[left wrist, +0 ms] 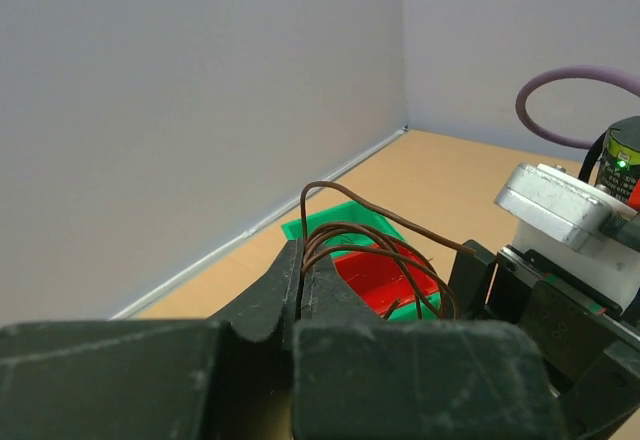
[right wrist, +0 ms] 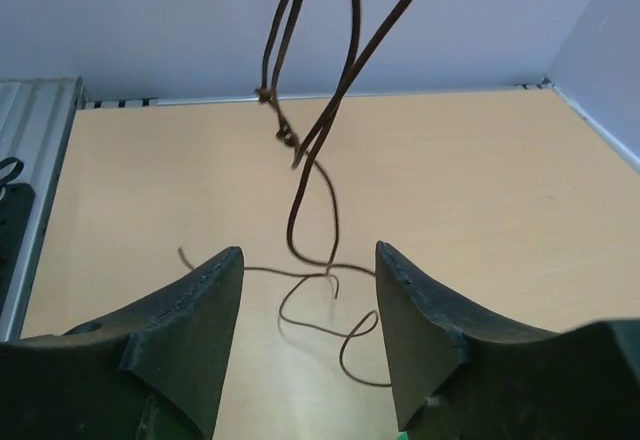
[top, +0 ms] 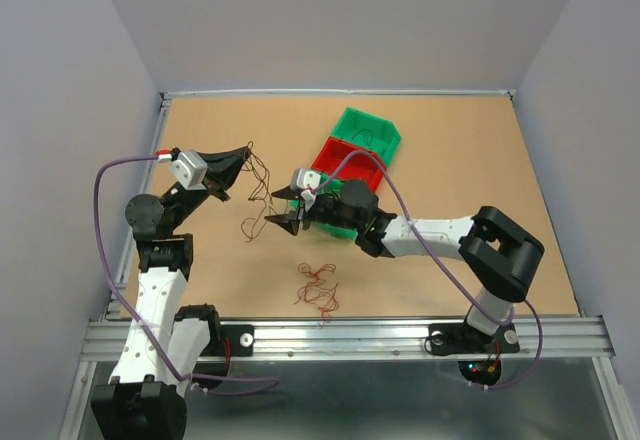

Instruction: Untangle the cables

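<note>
Looks like the pull-apart step: left gripper [top: 243,156] is pinching the brown cable [top: 260,192], dangling it left of the red bin [top: 337,151]; right gripper [top: 281,208] is hovering open beside its hanging loops, probably needing to clamp one strand next

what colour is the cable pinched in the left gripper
Dark brown; the cable in the left gripper shows best in the left wrist view.

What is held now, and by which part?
The left gripper, jaws shut, pinches the thin brown wiry cable at its upper loops. The right gripper, jaws open, holds nothing.
</note>
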{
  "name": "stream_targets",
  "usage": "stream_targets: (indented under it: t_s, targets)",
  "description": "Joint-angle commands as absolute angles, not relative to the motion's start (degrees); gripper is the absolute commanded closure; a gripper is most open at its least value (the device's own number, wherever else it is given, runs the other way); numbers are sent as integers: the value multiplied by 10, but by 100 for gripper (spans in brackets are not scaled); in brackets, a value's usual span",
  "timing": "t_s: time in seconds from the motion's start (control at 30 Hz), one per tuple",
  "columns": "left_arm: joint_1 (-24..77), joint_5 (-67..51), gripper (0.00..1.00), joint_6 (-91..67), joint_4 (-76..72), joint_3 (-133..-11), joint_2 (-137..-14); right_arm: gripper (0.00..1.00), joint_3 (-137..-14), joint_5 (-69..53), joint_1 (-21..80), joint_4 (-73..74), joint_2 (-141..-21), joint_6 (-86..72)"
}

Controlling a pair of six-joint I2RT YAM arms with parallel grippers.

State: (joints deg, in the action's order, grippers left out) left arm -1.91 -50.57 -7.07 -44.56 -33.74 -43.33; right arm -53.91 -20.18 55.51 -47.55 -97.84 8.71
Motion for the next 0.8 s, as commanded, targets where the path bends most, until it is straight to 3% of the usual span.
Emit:
stream_targets:
  t_s: [0.0,0.1,0.13,0.2,0.3,0.33,0.4,0.43,0.53,0.57,0.6,0.67,0.77]
  targets:
    - [-16,-505,99,-48,-454,-337,-419,43,-590,-171,556,-561,-989,73]
    - [-15,-506,99,-47,-451,-335,-412,51,-590,-159,556,-577,-996,68]
    - [-15,-512,99,-47,-450,-336,-413,83,-588,-156,557,-580,-996,64]
    - [-14,-515,99,-47,-447,-336,-417,100,-580,-142,557,-589,-986,63]
    - [-14,-513,93,-40,-443,-337,-430,100,-556,-121,556,-596,-962,65]
    - [-14,-513,82,-37,-444,-337,-433,99,-542,-114,557,-596,-954,65]
    - [-14,-518,72,-28,-442,-339,-446,99,-527,-98,556,-596,-926,66]
    - [-14,-526,55,-22,-439,-341,-451,99,-513,-92,555,-596,-916,67]
    - [-14,-551,34,-6,-429,-346,-466,99,-495,-72,555,-596,-883,64]
    - [-13,-557,19,-3,-423,-347,-468,99,-490,-67,556,-596,-875,64]
    - [-14,-565,13,14,-419,-348,-472,99,-482,-57,556,-596,-864,62]
    - [-14,-589,2,26,-411,-349,-476,99,-475,-44,556,-596,-856,60]
    - [-14,-606,1,45,-400,-351,-477,99,-470,-27,556,-594,-846,53]
